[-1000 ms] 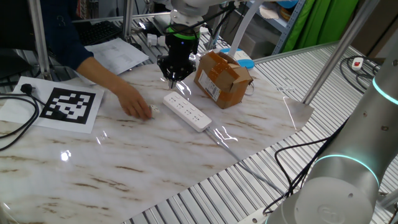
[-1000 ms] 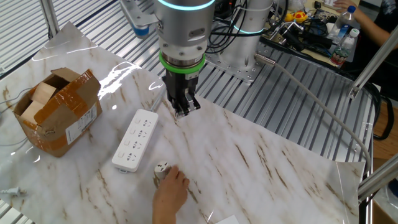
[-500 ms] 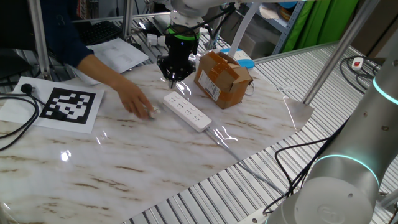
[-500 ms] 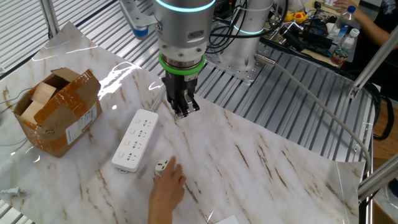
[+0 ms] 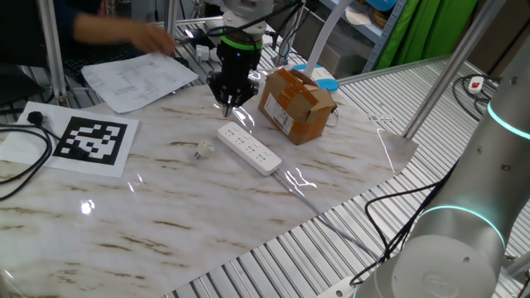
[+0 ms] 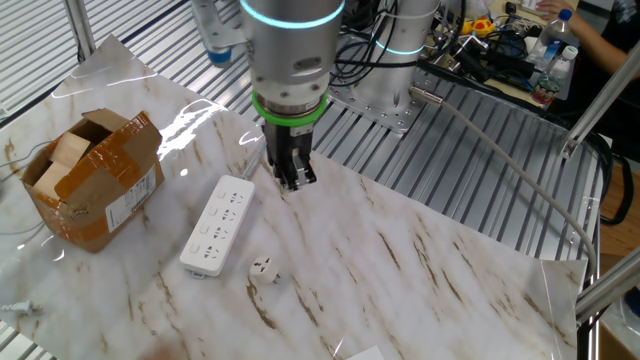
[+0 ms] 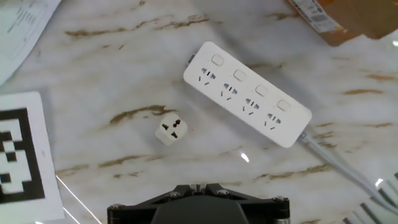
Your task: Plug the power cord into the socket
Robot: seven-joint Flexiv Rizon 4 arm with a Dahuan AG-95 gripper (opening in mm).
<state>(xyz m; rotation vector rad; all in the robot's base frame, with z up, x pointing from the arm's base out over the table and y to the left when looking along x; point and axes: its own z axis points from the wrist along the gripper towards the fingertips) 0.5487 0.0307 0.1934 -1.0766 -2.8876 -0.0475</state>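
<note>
The plug adapter [image 7: 170, 130], a small roundish white plug piece, is lying loose on the marble tabletop [image 5: 207, 215] just beside the white power strip [image 7: 247, 93], not touching it, its dark-marked face turned up. Above the strip's far end the gripper [image 6: 291, 178] is hanging over the table with nothing between its fingers, which are sitting close together; whether they are fully closed I cannot tell. A brown cardboard box [image 5: 295, 103] is sitting near the strip.

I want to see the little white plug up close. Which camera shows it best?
The hand view: the little white plug looks biggest there, with its dark marks clear, beside the power strip. Both fixed views show it only as a tiny white piece on the table.
</note>
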